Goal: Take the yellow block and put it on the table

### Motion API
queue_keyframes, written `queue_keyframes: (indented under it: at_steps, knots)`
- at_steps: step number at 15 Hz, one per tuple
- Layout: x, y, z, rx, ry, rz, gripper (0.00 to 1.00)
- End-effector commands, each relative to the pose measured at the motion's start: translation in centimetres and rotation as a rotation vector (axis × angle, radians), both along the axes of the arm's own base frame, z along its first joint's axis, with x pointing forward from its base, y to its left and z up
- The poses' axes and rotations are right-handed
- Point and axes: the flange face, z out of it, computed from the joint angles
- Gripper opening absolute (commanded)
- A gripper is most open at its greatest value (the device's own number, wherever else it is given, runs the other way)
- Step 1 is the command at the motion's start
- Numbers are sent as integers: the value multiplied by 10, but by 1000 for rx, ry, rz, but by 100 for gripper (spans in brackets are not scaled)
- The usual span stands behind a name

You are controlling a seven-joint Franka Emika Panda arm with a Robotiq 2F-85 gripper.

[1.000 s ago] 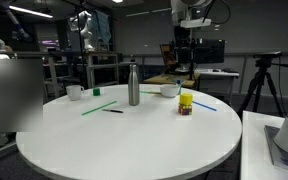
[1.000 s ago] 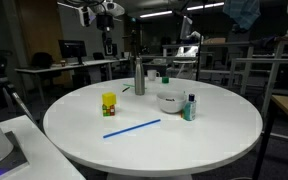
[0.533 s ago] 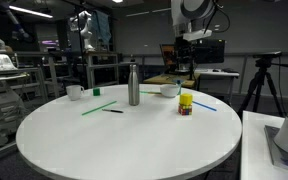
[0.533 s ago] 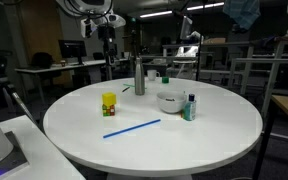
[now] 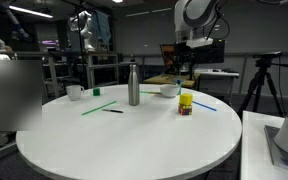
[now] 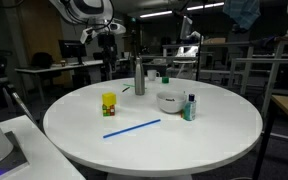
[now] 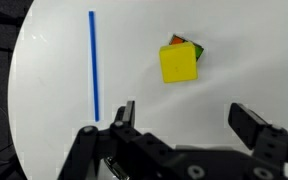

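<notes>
The yellow block (image 5: 186, 98) sits on top of a small multicoloured cube near the table's edge; it also shows in the other exterior view (image 6: 109, 98). In the wrist view the yellow block (image 7: 179, 62) lies square, with the multicoloured cube peeking out beneath it. My gripper (image 7: 187, 118) is open and empty, its fingers (image 7: 124, 112) spread wide. It hangs high above the table in both exterior views (image 5: 188, 62) (image 6: 109, 47), well above the stack and apart from it.
On the round white table (image 5: 124, 140) stand a silver bottle (image 5: 134, 85), a white bowl (image 5: 170, 90) and a white cup (image 5: 74, 92). A blue straw (image 7: 93, 65) lies beside the stack. A small bottle (image 6: 190, 107) stands by the bowl.
The arm has come lower and swung a little over the table, bringing the gripper down toward the stack. The objects on the table have not moved.
</notes>
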Motion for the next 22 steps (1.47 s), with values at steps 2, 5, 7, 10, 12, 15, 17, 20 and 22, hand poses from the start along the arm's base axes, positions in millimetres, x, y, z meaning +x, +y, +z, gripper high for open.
queue_keyframes:
  at_steps: [2,5,7,10,12,15,17,20,22]
  knots:
    - [-11,-3,-18,82,-14,66,100]
    - [-20,-5,-28,123,10,115,100]
    - [-26,-6,-34,143,30,147,100]
    - [-33,-9,-44,165,57,188,100]
    - [-34,-11,-49,166,75,214,100]
    - [-31,-11,-55,162,93,233,100]
    - [-26,-9,-59,159,105,240,100]
    - [-18,-4,-68,153,131,251,100]
    - [-11,1,-72,153,143,264,100]
